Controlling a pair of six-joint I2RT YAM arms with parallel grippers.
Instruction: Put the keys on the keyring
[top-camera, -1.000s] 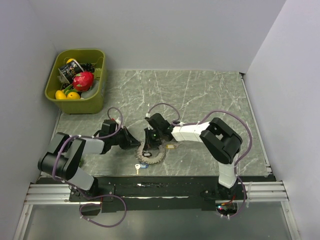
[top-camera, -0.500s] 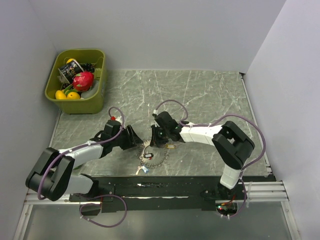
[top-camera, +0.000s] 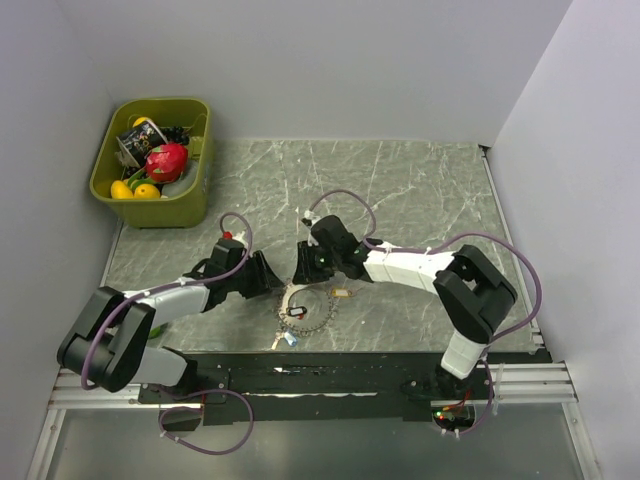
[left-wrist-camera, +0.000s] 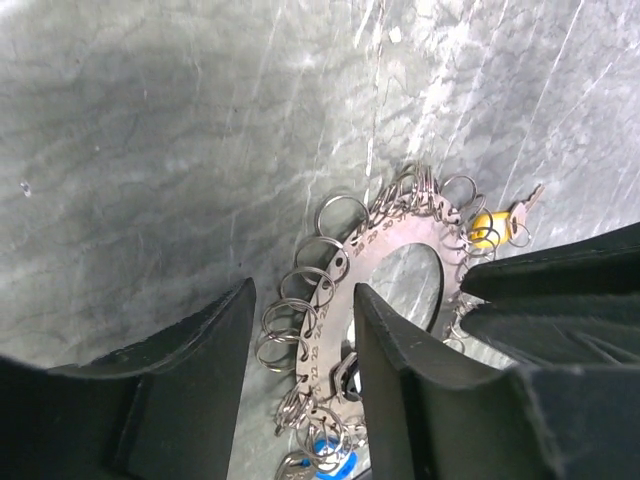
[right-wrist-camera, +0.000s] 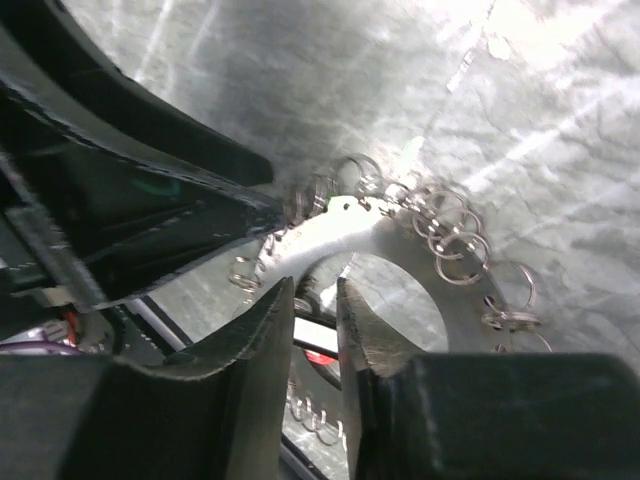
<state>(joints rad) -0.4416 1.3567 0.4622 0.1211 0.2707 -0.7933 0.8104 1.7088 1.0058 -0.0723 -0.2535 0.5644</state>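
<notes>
Both with jaws apart, gripping nothing: left gripper (left-wrist-camera: 303, 300) wide, right gripper (right-wrist-camera: 315, 290) only slightly. Under them, flat on the table (top-camera: 420, 190), the keyring (left-wrist-camera: 350, 262); just beside it, a tan key (top-camera: 342, 294). Could push the keyring away or catch only its thin edge when closing.

Keyring (left-wrist-camera: 352, 252) flat, yellow-headed key (left-wrist-camera: 490, 228) beside

Robot lab cell: plain grey partition walls (top-camera: 300, 60) box in a marble-look table (top-camera: 420, 190), aluminium mounting rail (top-camera: 540, 382) along near edge, green bin (top-camera: 165, 213) of props at far-left corner.
</notes>
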